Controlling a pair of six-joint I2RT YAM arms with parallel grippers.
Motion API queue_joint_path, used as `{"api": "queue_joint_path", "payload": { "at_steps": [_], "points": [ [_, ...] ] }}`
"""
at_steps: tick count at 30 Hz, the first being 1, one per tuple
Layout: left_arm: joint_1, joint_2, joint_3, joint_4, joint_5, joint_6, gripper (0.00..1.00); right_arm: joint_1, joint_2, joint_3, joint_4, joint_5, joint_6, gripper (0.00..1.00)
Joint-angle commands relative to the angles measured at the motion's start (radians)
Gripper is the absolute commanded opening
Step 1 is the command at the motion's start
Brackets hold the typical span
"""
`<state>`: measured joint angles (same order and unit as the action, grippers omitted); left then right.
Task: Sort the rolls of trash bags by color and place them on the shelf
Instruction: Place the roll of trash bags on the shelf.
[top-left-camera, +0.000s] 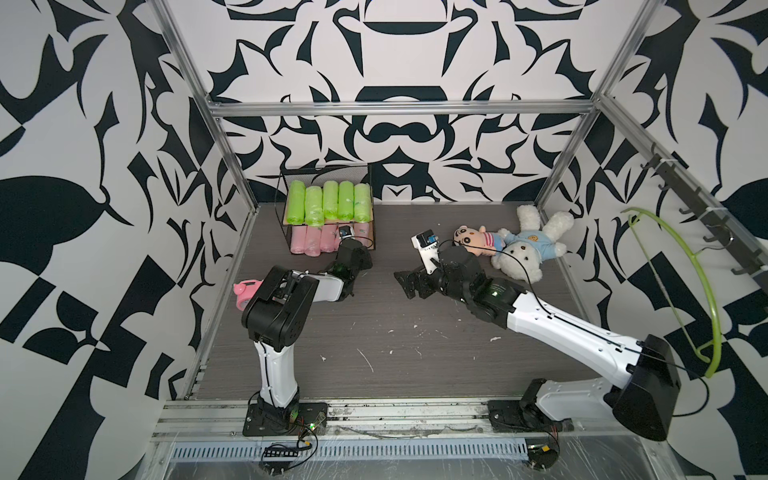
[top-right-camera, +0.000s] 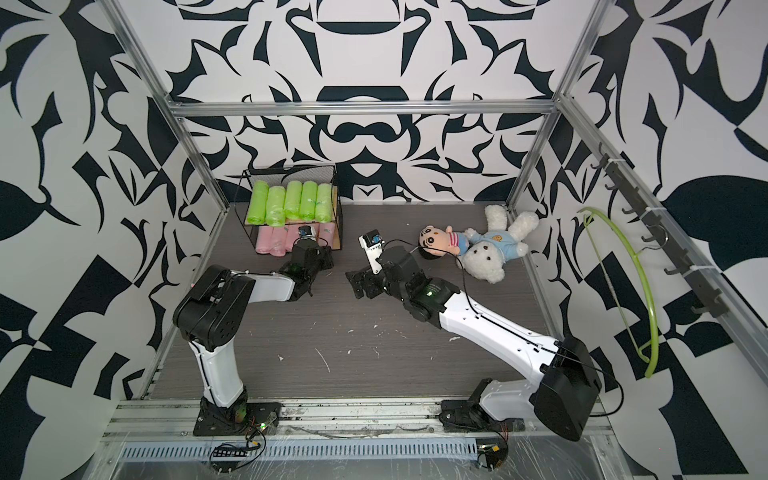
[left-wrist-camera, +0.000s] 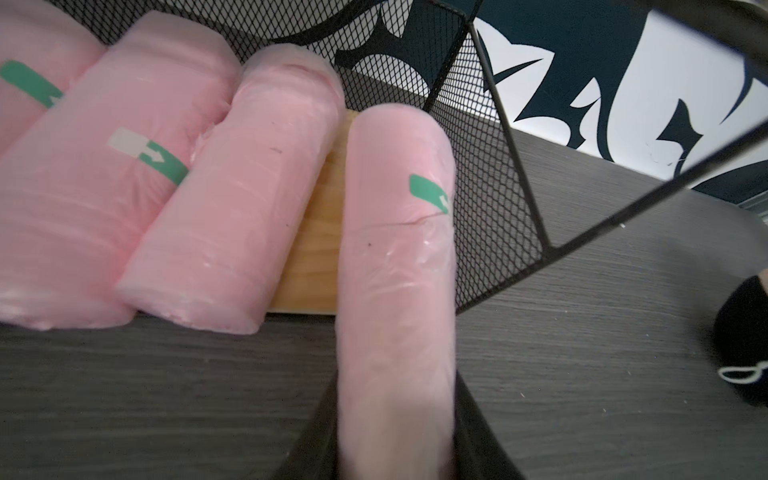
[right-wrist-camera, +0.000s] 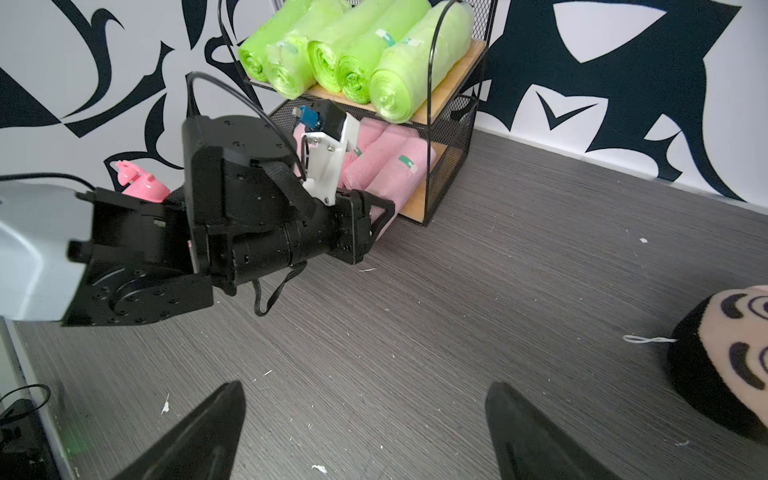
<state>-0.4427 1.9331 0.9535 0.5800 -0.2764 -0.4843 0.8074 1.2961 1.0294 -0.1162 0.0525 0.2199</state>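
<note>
The shelf (top-left-camera: 325, 171) stands at the table's back left. Several lime-green rolls of trash bags (top-left-camera: 330, 201) lie side by side on its upper board (right-wrist-camera: 461, 66). Pink rolls (left-wrist-camera: 166, 199) lie on the lower board (left-wrist-camera: 316, 249). My left gripper (left-wrist-camera: 395, 382) is at the front of the lower tier, shut on one pink roll (left-wrist-camera: 395, 291). That roll's far end rests on the board beside the mesh side wall. My right gripper (right-wrist-camera: 365, 388) hovers open over bare table near the middle, also seen in both top views (top-left-camera: 409, 282) (top-right-camera: 359, 284), with nothing between its fingers.
A pink alarm clock (top-left-camera: 245, 291) sits by the left wall behind the left arm. A boy doll (top-left-camera: 473, 241) and a white teddy bear (top-left-camera: 528, 245) lie at the back right, the doll's head (right-wrist-camera: 723, 365) close to my right gripper. A green hanger (top-left-camera: 685, 291) hangs on the right wall.
</note>
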Motion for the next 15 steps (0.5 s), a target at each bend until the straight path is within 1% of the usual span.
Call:
{"api": "queue_joint_path", "payload": {
  "at_steps": [1, 10, 15],
  "points": [
    [0.008, 0.024, 0.051, 0.045, -0.034, 0.029, 0.32, 0.0, -0.026, 0.008, 0.011, 0.018, -0.016, 0.96],
    [0.022, 0.08, 0.122, 0.021, -0.038, 0.029, 0.38, 0.001, -0.027, 0.009, 0.007, 0.02, -0.011, 0.96],
    [0.027, 0.095, 0.153, -0.004, -0.035, 0.021, 0.4, 0.0, -0.027, 0.009, 0.006, 0.02, -0.007, 0.96]
  ]
}}
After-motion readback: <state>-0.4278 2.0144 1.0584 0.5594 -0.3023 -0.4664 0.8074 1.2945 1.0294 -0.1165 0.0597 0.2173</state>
